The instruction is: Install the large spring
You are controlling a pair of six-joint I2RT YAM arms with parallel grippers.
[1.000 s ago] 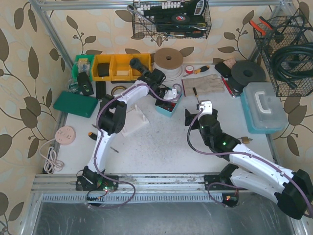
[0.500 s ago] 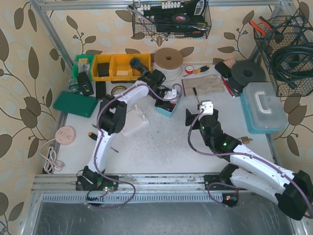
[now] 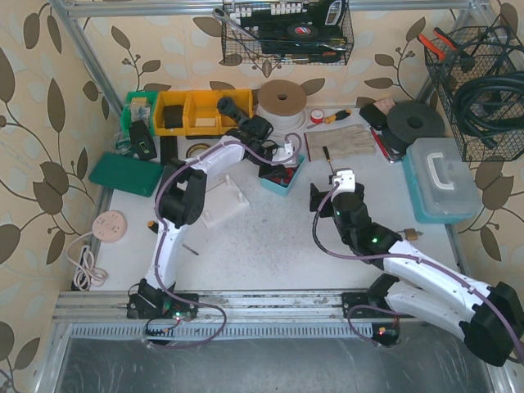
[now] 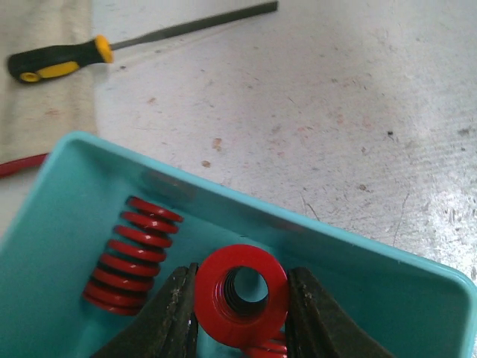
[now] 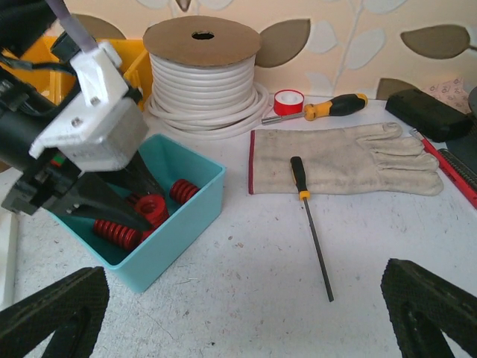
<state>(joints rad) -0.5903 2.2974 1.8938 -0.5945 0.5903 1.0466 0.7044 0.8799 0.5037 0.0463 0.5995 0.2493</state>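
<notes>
**A:** Red painted steel, that is the coil spring [image 4: 216, 302] in the left tool [image 4: 242, 276]. Where is it exactly?

**B:** Inside the small teal plastic box [image 4: 223, 192], at the far middle of the tabletop [image 4: 358, 112], just left of the pale work glove [image 5: 343, 160]. The two dark fingers are closed on its outside, one on each side, and we look into its open end. A second red spring [image 4: 130, 253] lies in the box to the left of it.

**A:** And the right tool [image 5: 242, 313]?

**B:** It stands wide open and holds nothing. It is nearer to us, apart from the box.

**A:** How will the spring behave, in your opinion?

**B:** I think it is stiff, rather heavy for its size, and not fragile. The paint looks smooth and the body is round, so it may roll or turn between flat fingers.

**A:** So where to hold it?

**B:** On the sides, across the coils. I would prefer the middle of its length, so that one end is free for the seat. I cannot tell how deep the present grip is.
</notes>
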